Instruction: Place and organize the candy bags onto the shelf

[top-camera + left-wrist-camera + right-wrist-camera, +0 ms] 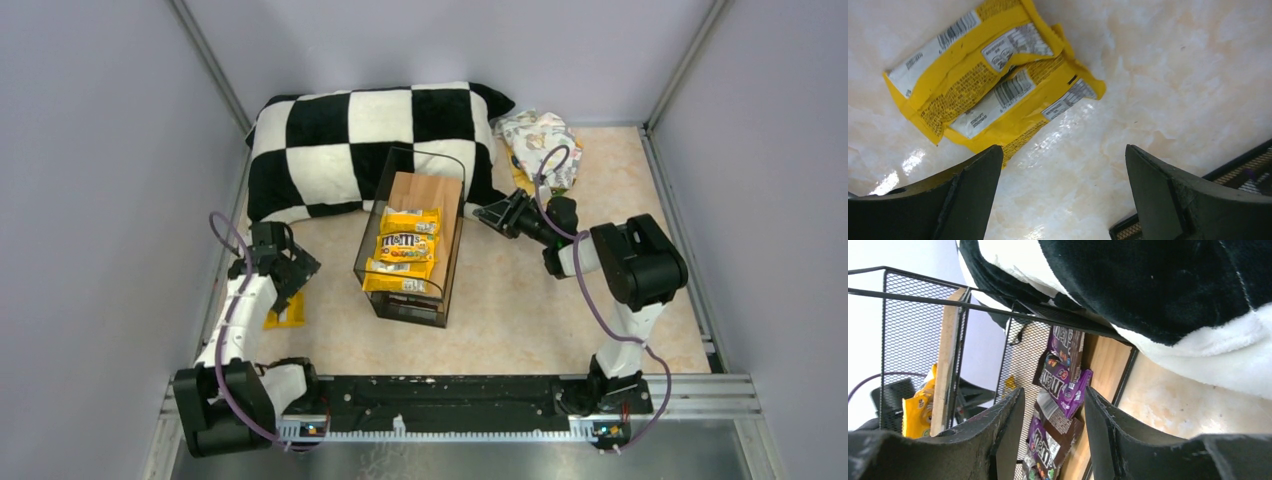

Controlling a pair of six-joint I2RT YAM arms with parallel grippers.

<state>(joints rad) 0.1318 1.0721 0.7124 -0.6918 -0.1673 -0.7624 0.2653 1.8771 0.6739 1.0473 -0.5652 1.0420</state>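
The shelf (445,262) stands mid-table with three yellow candy bags (405,247) lying on its wooden top board. Its lower level holds several purple and brown bags (1060,385), seen through the mesh (913,315) in the right wrist view. Two more yellow bags (973,75) lie overlapped on the table, printed backs up; they also show in the top view (285,315). My left gripper (292,272) is open and empty just above and beside them (1063,165). My right gripper (488,214) is open and empty at the shelf's right side, facing into the lower level (1054,400).
A big black-and-white checkered pillow (370,130) lies behind the shelf, touching its back. A white cartoon-print cloth (540,140) sits at the back right. A corner of the shelf base (1243,170) shows right of my left gripper. Grey walls enclose the table.
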